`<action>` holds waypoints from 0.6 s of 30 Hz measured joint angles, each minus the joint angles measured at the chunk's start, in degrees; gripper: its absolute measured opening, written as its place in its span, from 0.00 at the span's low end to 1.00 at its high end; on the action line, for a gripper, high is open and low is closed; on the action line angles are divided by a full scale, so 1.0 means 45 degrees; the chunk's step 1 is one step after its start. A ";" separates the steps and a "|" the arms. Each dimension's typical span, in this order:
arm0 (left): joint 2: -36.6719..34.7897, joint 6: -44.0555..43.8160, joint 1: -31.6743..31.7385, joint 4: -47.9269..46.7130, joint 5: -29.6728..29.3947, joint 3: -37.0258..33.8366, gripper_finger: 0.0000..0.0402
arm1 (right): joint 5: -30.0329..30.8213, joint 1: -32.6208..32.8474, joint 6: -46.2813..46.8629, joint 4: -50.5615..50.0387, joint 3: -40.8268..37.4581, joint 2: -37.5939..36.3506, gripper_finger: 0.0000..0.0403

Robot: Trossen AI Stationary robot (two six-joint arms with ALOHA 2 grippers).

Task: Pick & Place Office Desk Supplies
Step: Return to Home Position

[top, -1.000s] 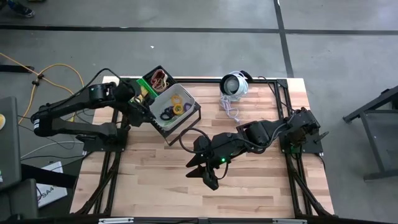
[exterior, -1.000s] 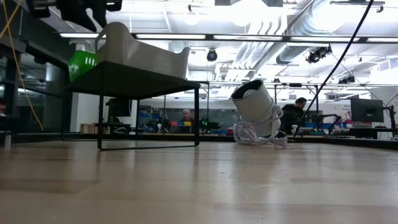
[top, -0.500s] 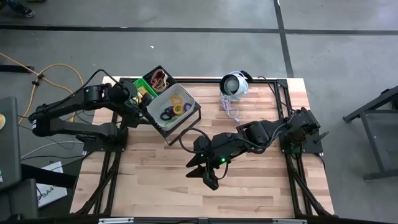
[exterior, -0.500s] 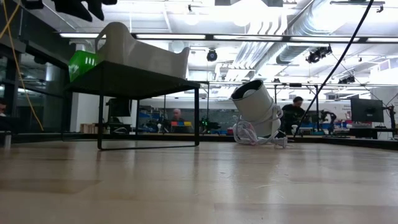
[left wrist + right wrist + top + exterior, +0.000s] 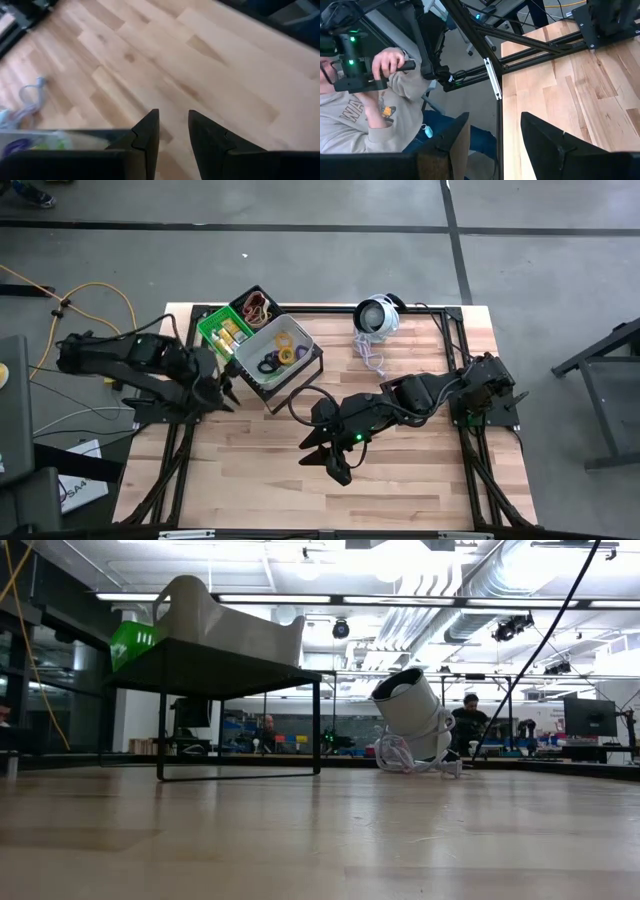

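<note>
A pale grey bin (image 5: 279, 349) with purple, yellow and dark elastic loops stands on the black mesh rack (image 5: 300, 375). Beside it stand a green bin (image 5: 220, 331) holding little yellow pieces and a black bin (image 5: 257, 307) holding loops. In the low view the grey bin (image 5: 230, 620) and the green bin (image 5: 131, 643) sit on the rack's top. My left gripper (image 5: 227, 392) hovers open and empty just left of the rack (image 5: 172, 135). My right gripper (image 5: 326, 468) hangs open and empty over the table's middle (image 5: 495, 137).
A round white-and-black device (image 5: 376, 315) with a coiled cord (image 5: 370, 356) lies at the far edge. Bare wood spreads over the near half of the table (image 5: 420, 480). A person (image 5: 375, 100) holding a controller sits beyond the table's edge.
My left gripper has swung away from above the green and grey bins toward the table's near edge, rolling as it went, and has left the top of the low view. The green bin with its yellow pieces now shows uncovered. The right arm has kept still.
</note>
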 joint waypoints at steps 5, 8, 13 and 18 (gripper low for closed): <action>0.0044 -0.1908 -0.1666 0.0006 -0.0772 0.0000 0.24 | 0.0000 0.0000 -0.0004 0.0000 0.0000 0.0000 0.41; 0.0039 -0.2738 -0.2317 0.0141 -0.0893 0.0000 0.24 | 0.0000 0.0000 -0.0001 0.0000 0.0000 0.0000 0.41; 0.0039 -0.2806 -0.2843 0.0185 -0.0889 0.0000 0.24 | 0.0001 0.0004 0.0000 0.0000 -0.0001 0.0000 0.41; 0.0039 -0.3435 -0.2945 0.0471 -0.0885 -0.0005 0.24 | 0.0001 0.0001 -0.0002 0.0000 -0.0001 0.0000 0.41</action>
